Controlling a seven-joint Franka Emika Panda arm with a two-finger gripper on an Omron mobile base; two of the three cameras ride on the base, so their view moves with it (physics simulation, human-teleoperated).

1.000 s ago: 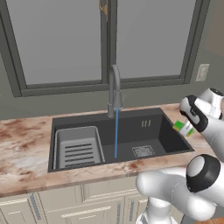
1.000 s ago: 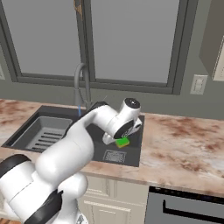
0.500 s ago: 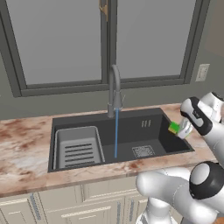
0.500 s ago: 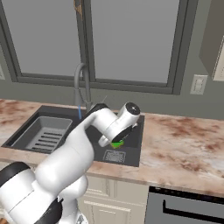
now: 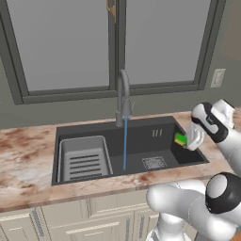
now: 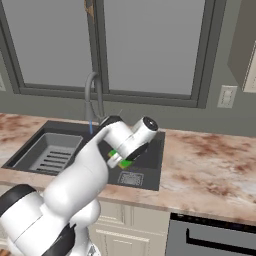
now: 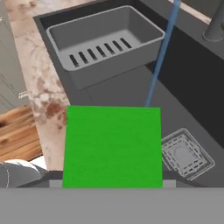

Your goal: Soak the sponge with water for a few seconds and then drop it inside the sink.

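Observation:
My gripper [image 5: 187,139] is shut on the sponge [image 5: 180,139], a bright green block with a yellow layer, and holds it above the right end of the sink [image 5: 141,134]. In the hand view the fingertips show on either side of the sponge [image 7: 111,146]. The water [image 5: 124,146] falls as a thin blue stream from the gooseneck faucet [image 5: 123,96] to the basin floor, left of the sponge and apart from it. In the hand view the water [image 7: 159,57] runs just beyond the sponge's far edge. From the right base view the sponge [image 6: 125,162] shows under the hand, over the sink [image 6: 154,150].
A lighter grey slotted rack [image 5: 84,157] fills the basin's left half. The square drain grate [image 5: 154,163] lies right of the stream. Marbled counter [image 6: 210,160] runs on both sides, with a window behind and a wall outlet [image 5: 217,77] at the right.
The arm has carried the sponge leftward from the sink's right rim to over the basin, closer to the stream. The grip has stayed shut.

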